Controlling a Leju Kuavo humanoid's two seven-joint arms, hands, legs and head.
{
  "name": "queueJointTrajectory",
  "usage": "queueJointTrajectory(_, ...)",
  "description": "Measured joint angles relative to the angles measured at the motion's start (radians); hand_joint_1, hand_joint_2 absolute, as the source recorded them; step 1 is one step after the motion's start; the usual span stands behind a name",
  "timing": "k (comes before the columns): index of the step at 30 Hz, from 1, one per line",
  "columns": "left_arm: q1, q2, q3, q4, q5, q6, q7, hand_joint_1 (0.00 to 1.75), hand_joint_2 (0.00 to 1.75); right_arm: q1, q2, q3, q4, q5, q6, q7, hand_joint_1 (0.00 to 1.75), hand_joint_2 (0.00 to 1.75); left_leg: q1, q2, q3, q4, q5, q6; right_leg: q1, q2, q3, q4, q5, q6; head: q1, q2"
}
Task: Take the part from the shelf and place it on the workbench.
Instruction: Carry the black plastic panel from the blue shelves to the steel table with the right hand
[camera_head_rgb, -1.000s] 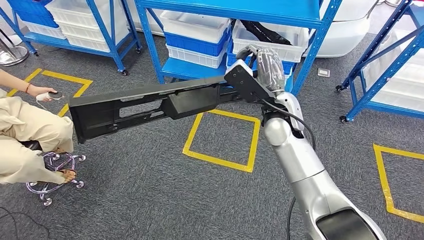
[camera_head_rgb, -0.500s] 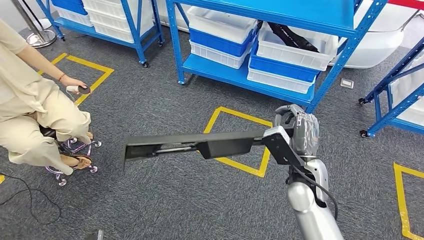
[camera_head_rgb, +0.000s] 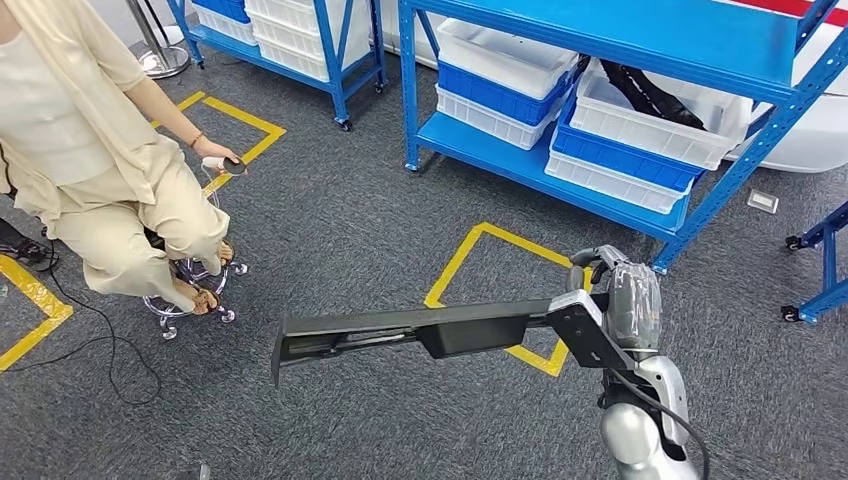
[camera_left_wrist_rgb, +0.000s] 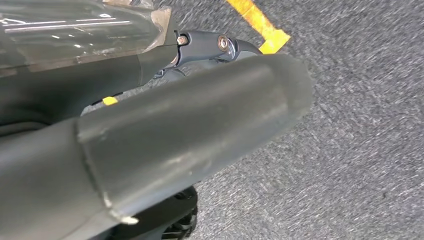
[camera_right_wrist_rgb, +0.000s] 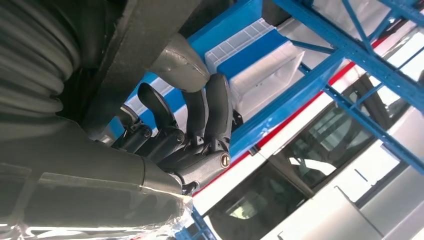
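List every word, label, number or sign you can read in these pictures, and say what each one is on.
No text can be read in any view.
The long black part held by the right hand: no lettering visible.
The blue and white bins on the blue shelf: no labels visible.
The yellow tape squares on the floor: outlines alone, no writing.
The small yellow mark beside the left hand: no characters discernible.

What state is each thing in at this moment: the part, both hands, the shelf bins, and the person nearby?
Long black plastic part: off the shelf, held at one end, roughly level above the carpet.
Right hand: grips the part's end, fingers wrapped around it.
Left hand: close to the camera over the carpet, open or closed unclear.
Blue and white bins: stacked on the blue shelf.
Person: seated on a stool, small device in hand.
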Motion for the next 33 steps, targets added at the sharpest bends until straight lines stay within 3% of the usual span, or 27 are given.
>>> queueJointTrajectory(1,0.002,0.000,0.000,0.000,0.003,-0.001,-0.003,0.00,0.00,-0.008,-0.004,0.000,-0.003,-0.002,0.007,0.002,1.75,1.75,0.001,0.018,-0.011,0.023,-0.015,-0.005,-0.003,-0.008,0.001,-0.001,0.003,-0.008,-0.003,0.000)
queueJointTrajectory(3,0.002,-0.001,0.000,0.000,0.007,-0.003,-0.006,0.00,0.00,-0.026,-0.013,0.000,-0.007,-0.010,0.020,0.004,1.75,1.75,0.004,0.065,-0.061,0.131,-0.076,-0.014,-0.001,-0.025,0.001,-0.002,0.003,-0.018,-0.010,0.000)
queueJointTrajectory(5,0.002,-0.001,0.000,0.000,0.010,-0.005,-0.008,0.00,0.00,-0.045,-0.025,0.000,-0.008,-0.022,0.031,0.006,1.75,1.75,0.009,0.086,-0.119,0.253,-0.128,-0.022,0.003,-0.044,0.001,-0.002,0.003,-0.022,-0.013,0.000)
queueJointTrajectory(6,0.003,-0.001,0.000,0.000,0.011,-0.004,-0.008,0.00,0.00,-0.055,-0.031,0.000,-0.008,-0.027,0.036,0.006,1.75,1.75,0.011,0.090,-0.129,0.276,-0.131,-0.024,0.004,-0.054,0.001,-0.002,0.002,-0.022,-0.013,0.000)
queueJointTrajectory(7,0.003,-0.001,0.001,0.000,0.012,-0.003,-0.008,0.00,0.00,-0.065,-0.036,0.000,-0.008,-0.033,0.040,0.006,1.75,1.75,0.012,0.094,-0.119,0.258,-0.114,-0.024,0.004,-0.063,0.001,-0.002,0.002,-0.021,-0.013,0.000)
queueJointTrajectory(10,0.003,0.001,0.003,0.000,0.014,0.005,-0.008,0.00,0.00,-0.104,-0.049,0.000,-0.007,-0.043,0.048,0.006,1.75,1.75,0.011,0.136,-0.015,0.067,-0.035,-0.017,0.007,-0.086,0.004,-0.001,-0.003,-0.015,-0.013,0.000)
queueJointTrajectory(12,0.002,0.003,0.004,0.000,0.014,0.011,-0.007,0.00,0.00,-0.140,-0.058,0.001,-0.003,-0.047,0.054,0.007,1.75,1.75,0.003,0.149,0.012,0.008,-0.023,-0.007,0.014,-0.099,0.004,-0.001,-0.005,-0.005,-0.010,0.000)
queueJointTrajectory(14,0.003,0.004,0.007,0.000,0.014,0.015,-0.007,0.00,0.00,-0.186,-0.065,0.002,0.004,-0.052,0.067,0.013,1.75,1.75,-0.005,0.131,0.009,0.004,-0.020,0.006,0.019,-0.112,0.005,-0.003,-0.007,0.009,-0.007,0.000)
queueJointTrajectory(16,0.005,0.005,0.010,-0.001,0.014,0.017,-0.004,0.00,0.00,-0.235,-0.073,0.003,0.016,-0.060,0.078,0.022,1.75,1.75,-0.006,0.114,0.014,-0.007,-0.011,0.022,0.017,-0.094,-0.007,0.022,-0.023,0.017,-0.007,0.000)
queueJointTrajectory(17,0.006,0.005,0.010,-0.001,0.012,0.015,-0.001,0.00,0.00,-0.258,-0.079,0.003,0.024,-0.065,0.082,0.025,1.75,1.75,-0.005,0.106,0.017,-0.012,-0.006,0.030,0.016,-0.076,-0.024,0.058,-0.043,0.016,-0.006,0.000)
queueJointTrajectory(19,0.008,0.005,0.011,-0.001,0.006,0.009,0.003,0.00,0.00,-0.303,-0.093,0.003,0.049,-0.071,0.084,0.035,1.75,1.75,-0.004,0.086,0.017,-0.014,-0.003,0.038,0.013,-0.040,-0.088,0.187,-0.097,0.007,-0.003,0.000)
queueJointTrajectory(21,0.011,0.005,0.011,-0.001,0.002,-0.003,0.005,0.00,0.00,-0.348,-0.107,0.004,0.078,-0.069,0.083,0.051,1.75,1.75,-0.006,0.060,0.016,-0.014,-0.002,0.039,0.014,-0.029,-0.139,0.279,-0.118,0.011,-0.001,0.000)
queueJointTrajectory(22,0.013,0.005,0.011,0.000,-0.001,-0.008,0.007,0.00,0.00,-0.373,-0.114,0.006,0.092,-0.070,0.083,0.061,1.75,1.75,-0.006,0.047,0.016,-0.013,-0.002,0.039,0.014,-0.026,-0.139,0.269,-0.104,0.019,0.000,0.000)
queueJointTrajectory(23,0.014,0.004,0.011,0.000,-0.004,-0.012,0.008,0.00,0.00,-0.400,-0.121,0.007,0.104,-0.071,0.083,0.069,1.75,1.75,-0.006,0.035,0.016,-0.012,-0.002,0.039,0.013,-0.023,-0.121,0.223,-0.077,0.027,0.000,0.000)
queueJointTrajectory(25,0.016,0.004,0.011,0.000,-0.009,-0.015,0.010,0.00,0.00,-0.457,-0.133,0.010,0.125,-0.077,0.084,0.083,1.75,1.75,-0.008,0.012,0.014,-0.008,-0.002,0.036,0.009,0.001,-0.061,0.085,-0.016,0.040,0.001,0.000)
queueJointTrajectory(26,0.016,0.004,0.011,0.000,-0.010,-0.014,0.011,0.00,0.00,-0.482,-0.138,0.012,0.133,-0.079,0.086,0.089,1.75,1.75,-0.010,0.003,0.011,-0.005,-0.002,0.033,0.008,0.012,-0.040,0.037,0.003,0.039,0.001,0.000)
queueJointTrajectory(28,0.017,0.005,0.011,0.000,-0.012,-0.011,0.011,0.00,0.00,-0.525,-0.143,0.016,0.148,-0.079,0.093,0.106,1.75,1.75,-0.011,-0.012,0.003,-0.002,0.001,0.024,0.010,0.016,-0.027,0.007,0.013,0.028,0.000,0.000)
queueJointTrajectory(30,0.018,0.009,0.011,0.000,-0.020,-0.004,0.012,0.00,0.00,-0.577,-0.143,0.023,0.165,-0.076,0.111,0.133,1.75,1.75,-0.008,-0.015,-0.005,0.000,0.001,0.015,0.006,0.001,-0.027,0.005,0.018,0.014,0.000,0.000)
queueJointTrajectory(32,0.016,0.013,0.010,-0.001,-0.027,-0.001,0.012,0.00,0.00,-0.632,-0.142,0.034,0.179,-0.073,0.131,0.156,1.75,1.75,-0.008,0.026,-0.029,0.044,-0.025,0.004,0.001,-0.014,-0.025,0.002,0.021,-0.003,-0.006,0.000)
queueJointTrajectory(33,0.014,0.015,0.010,-0.001,-0.029,-0.001,0.012,0.00,0.00,-0.655,-0.141,0.040,0.184,-0.072,0.139,0.162,1.75,1.75,-0.006,0.055,-0.054,0.097,-0.052,-0.001,0.003,-0.022,-0.023,0.001,0.020,-0.010,-0.008,0.000)
